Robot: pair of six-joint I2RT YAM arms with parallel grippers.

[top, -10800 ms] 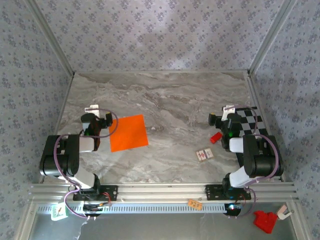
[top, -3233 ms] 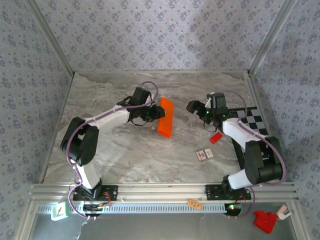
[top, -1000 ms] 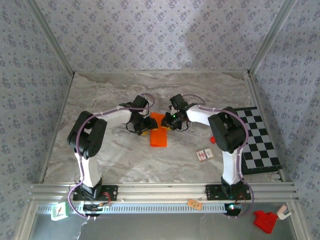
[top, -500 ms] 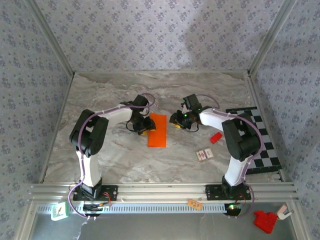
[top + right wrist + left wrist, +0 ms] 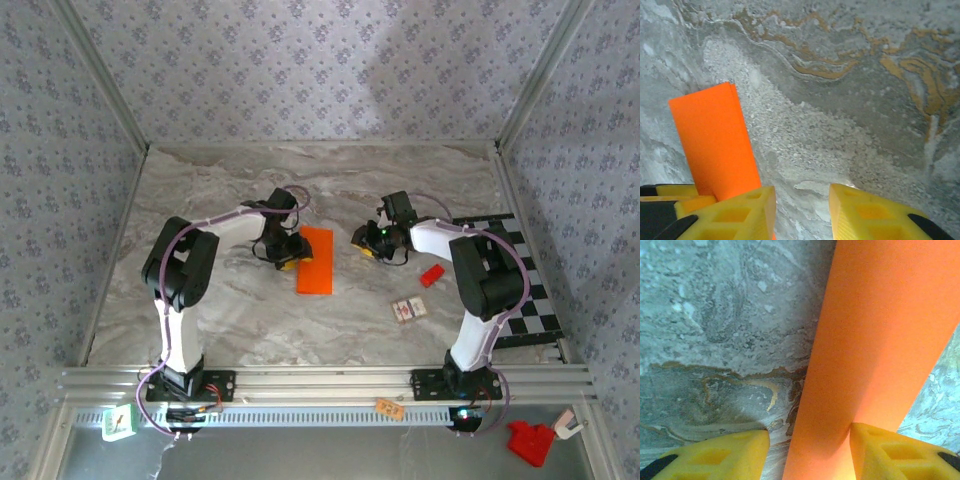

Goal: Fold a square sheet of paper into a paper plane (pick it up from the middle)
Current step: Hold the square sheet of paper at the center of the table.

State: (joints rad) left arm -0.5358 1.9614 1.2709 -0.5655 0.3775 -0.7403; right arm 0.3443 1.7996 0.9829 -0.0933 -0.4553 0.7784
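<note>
Grey veined marble tabletop (image 5: 230, 310), boxed in by patterned wallpaper. From above: square sheet of paper (image 5: 316, 260), folded to a narrow orange strip, flat at centre. Left gripper (image 5: 291, 256) at its 9 o'clock edge, right gripper (image 5: 367, 247) at 3 o'clock, clear of it. Checkered board (image 5: 515, 285) farther that way. Left wrist close-up: yellow fingers parted, straddling the strip's long edge. Right wrist: fingers parted beside the strip.
</note>
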